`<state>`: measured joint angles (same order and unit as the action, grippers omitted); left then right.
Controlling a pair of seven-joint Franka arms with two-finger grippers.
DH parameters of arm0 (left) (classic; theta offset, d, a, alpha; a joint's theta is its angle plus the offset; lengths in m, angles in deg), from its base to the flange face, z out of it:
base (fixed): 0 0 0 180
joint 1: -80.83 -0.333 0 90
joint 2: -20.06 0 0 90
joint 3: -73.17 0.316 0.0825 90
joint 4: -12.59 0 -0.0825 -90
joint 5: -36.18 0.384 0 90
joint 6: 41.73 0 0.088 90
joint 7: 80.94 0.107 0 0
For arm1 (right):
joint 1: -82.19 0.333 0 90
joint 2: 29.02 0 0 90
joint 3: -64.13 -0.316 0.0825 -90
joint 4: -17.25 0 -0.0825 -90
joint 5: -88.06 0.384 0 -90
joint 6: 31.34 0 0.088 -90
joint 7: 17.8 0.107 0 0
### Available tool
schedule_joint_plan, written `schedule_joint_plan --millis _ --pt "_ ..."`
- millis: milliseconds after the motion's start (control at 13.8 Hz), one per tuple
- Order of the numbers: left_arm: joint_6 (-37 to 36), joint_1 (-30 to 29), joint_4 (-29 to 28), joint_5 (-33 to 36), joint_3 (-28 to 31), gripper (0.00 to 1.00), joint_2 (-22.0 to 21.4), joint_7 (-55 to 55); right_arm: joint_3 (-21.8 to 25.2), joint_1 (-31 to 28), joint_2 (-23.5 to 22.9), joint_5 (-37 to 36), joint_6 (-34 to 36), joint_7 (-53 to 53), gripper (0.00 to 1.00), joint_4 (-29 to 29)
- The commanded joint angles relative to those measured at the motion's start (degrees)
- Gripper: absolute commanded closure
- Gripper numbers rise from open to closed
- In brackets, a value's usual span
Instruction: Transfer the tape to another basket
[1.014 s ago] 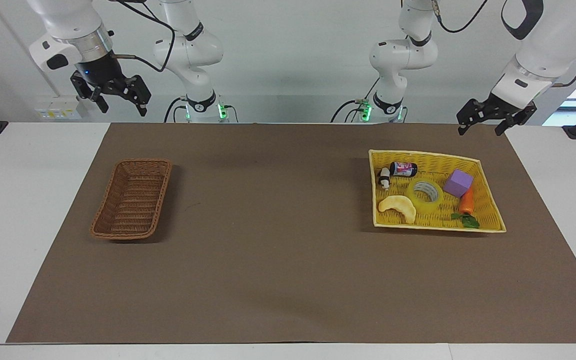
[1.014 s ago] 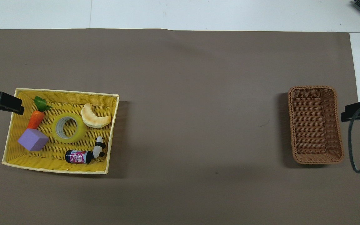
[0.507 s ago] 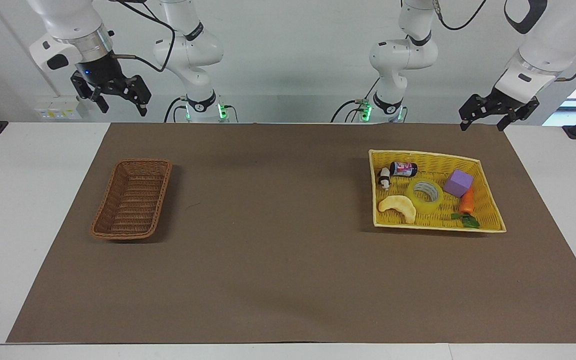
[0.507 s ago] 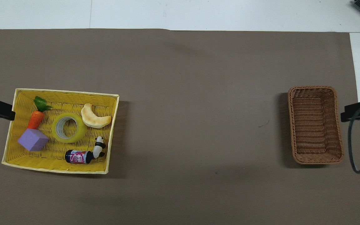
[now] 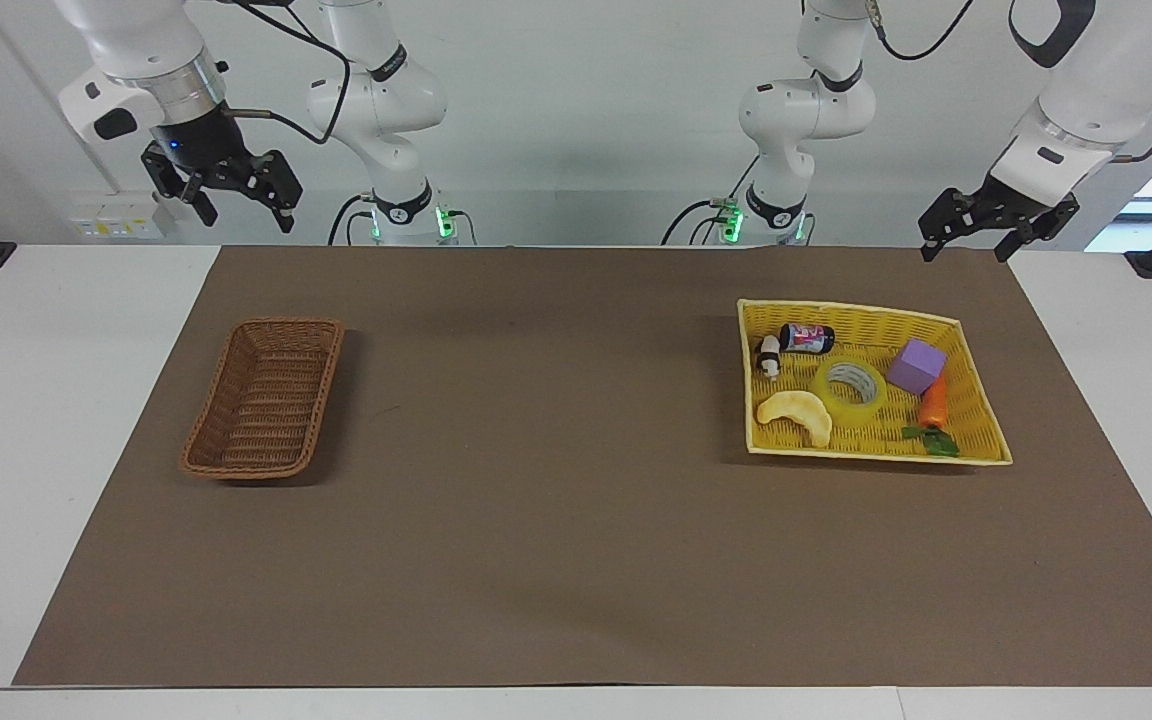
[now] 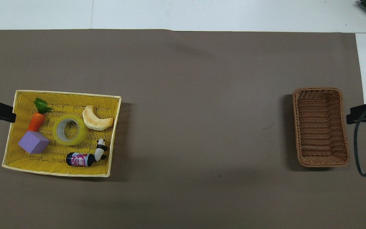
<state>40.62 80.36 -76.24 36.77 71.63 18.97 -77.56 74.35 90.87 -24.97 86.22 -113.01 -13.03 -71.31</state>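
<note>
Tape (image 5: 848, 390) flat in yellow tray (image 5: 976, 440); brown basket (image 5: 266, 398) well apart.

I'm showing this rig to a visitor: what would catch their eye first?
The bright yellow tray at the left arm's end, crowded with toys around the tape. Then the brown basket at the right arm's end. Both open claws, left and right, hang high near the robots' table edge.

Facing view is shot high across the table (image 5: 576, 600), toward both arms. Overhead view is aimed steeply down, reversed. Table is shared.
</note>
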Motion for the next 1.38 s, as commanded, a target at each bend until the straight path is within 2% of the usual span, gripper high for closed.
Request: schedule_joint_plan --millis 0,941,1303 --pt "-0.26 0.29 -0.64 -0.06 0.05 0.00 -1.02 0.05 -0.46 -0.42 1.31 -0.27 -1.48 -0.99 0.00 -1.71" --pt "0.88 0.38 -1.87 -1.29 -0.04 0.00 -1.46 -0.30 -0.46 -0.42 1.40 -0.27 -1.48 -1.08 0.00 -2.15" --pt "5.10 0.47 -5.46 -1.47 -0.04 0.00 -1.28 -0.30 -0.46 -0.42 1.40 -0.18 -1.48 -1.08 0.00 -2.15"
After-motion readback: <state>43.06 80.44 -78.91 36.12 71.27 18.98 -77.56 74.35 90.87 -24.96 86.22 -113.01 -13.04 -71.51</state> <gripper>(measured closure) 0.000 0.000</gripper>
